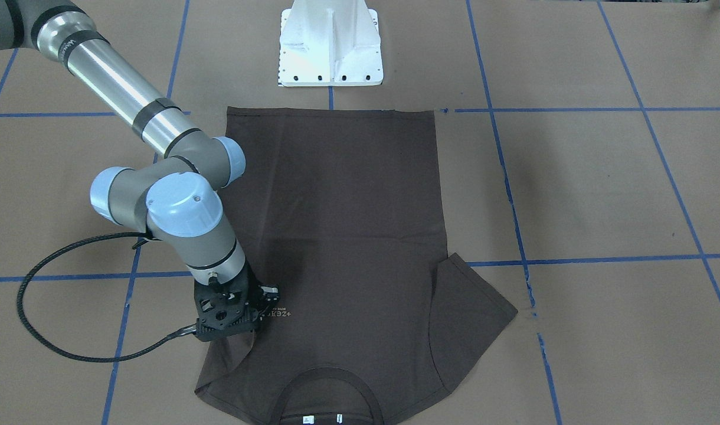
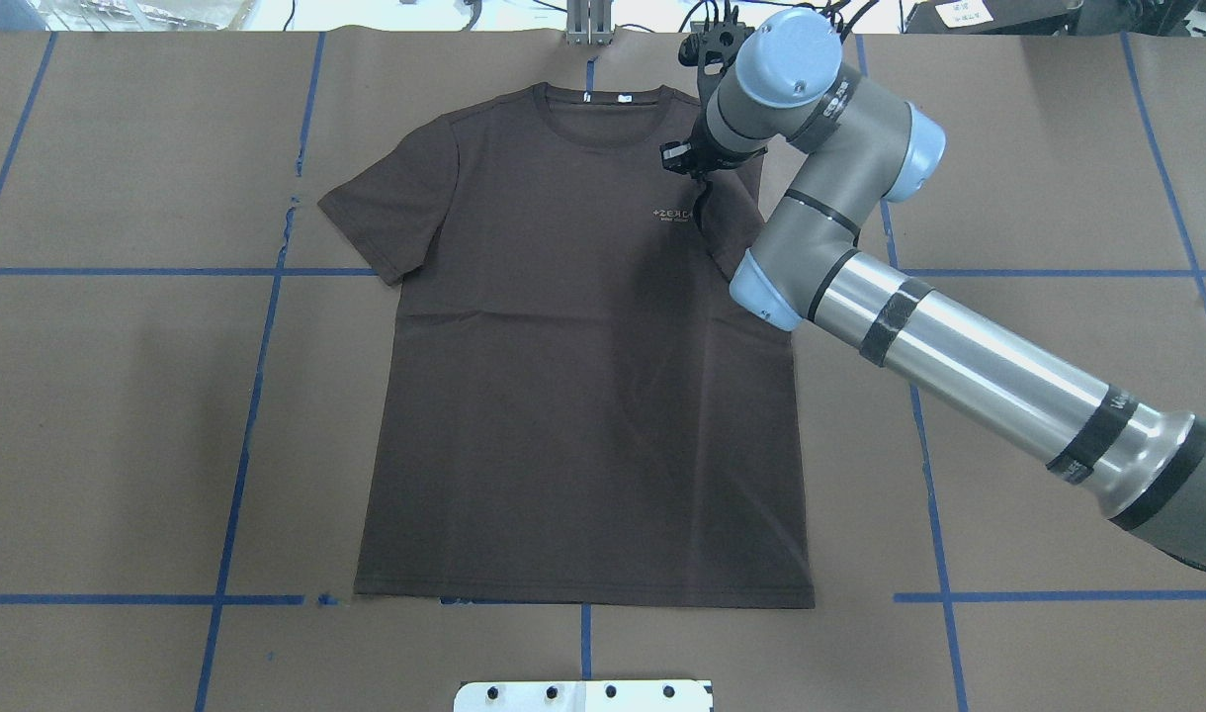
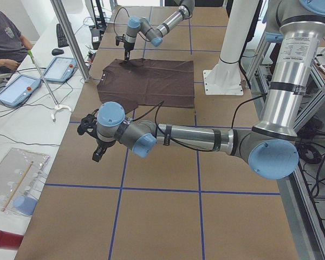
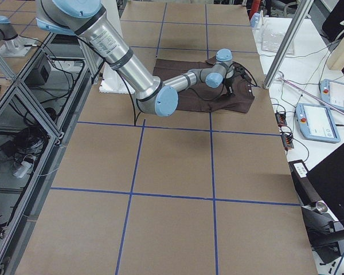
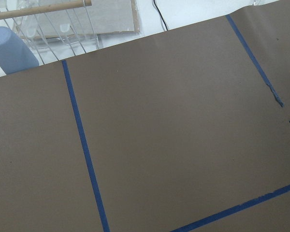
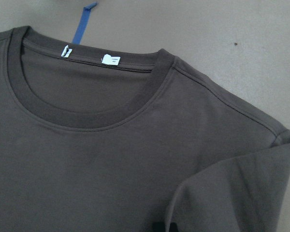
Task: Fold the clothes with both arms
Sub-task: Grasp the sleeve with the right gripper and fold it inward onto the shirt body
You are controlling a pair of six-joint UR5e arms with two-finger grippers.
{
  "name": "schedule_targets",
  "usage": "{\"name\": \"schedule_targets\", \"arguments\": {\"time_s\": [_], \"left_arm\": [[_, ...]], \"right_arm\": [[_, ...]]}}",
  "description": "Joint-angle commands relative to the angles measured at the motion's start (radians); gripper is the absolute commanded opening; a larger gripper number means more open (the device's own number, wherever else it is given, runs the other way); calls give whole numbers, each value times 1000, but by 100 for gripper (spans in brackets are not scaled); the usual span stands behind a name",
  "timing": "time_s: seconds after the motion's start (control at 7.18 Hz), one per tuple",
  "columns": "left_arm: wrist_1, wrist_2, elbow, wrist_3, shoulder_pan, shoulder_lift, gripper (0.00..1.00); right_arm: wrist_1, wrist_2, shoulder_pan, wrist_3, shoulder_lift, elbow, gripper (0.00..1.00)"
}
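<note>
The T-shirt (image 2: 583,396) lies flat on the table (image 2: 119,396), front up, with its collar (image 6: 87,116) at the far edge from the robot and its hem toward the white pedestal (image 1: 330,44). My right arm (image 2: 959,346) reaches across the shirt's shoulder, and the right pincer (image 1: 237,319) points down onto the chest, just beside the pale lettering (image 2: 674,215). On the right wrist feed the sleeve (image 6: 241,193) on that side is turned in over the chest, and its hem runs up to the dark tips at the bottom of the view. I read the pincer as narrow, pinching that sleeve cloth. The other sleeve (image 2: 376,213) is spread out flat. Two white tags (image 6: 110,60) show inside the neck. The left arm (image 3: 195,138) stretches high over bare table well apart from the shirt. Its pincer (image 3: 97,153) hangs above the paper near a blue tape line (image 5: 84,145), and I cannot tell how wide it stands.
</note>
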Motion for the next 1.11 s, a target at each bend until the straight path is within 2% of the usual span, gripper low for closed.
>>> {"name": "schedule_targets", "arguments": {"time_s": [0.0, 0.28, 0.56, 0.7, 0.84, 0.97], "left_arm": [[0, 0, 1, -2, 0, -4, 100], [-2, 2, 14, 2, 0, -6, 100], [-5, 2, 53, -56, 5, -70, 100], [-5, 6, 72, -199, 62, -140, 100], [-30, 21, 72, -339, 151, -179, 100], [-93, 111, 63, -488, 237, -199, 100]], "right_arm": [[4, -48, -31, 8, 23, -18, 100], [4, -47, -31, 20, 29, -16, 100], [-3, -18, -22, 97, 38, -16, 100], [-66, 73, 4, 102, 31, 0, 100], [-217, 155, 42, 87, 6, 84, 100], [-367, 222, 79, 82, -33, 183, 100]]}}
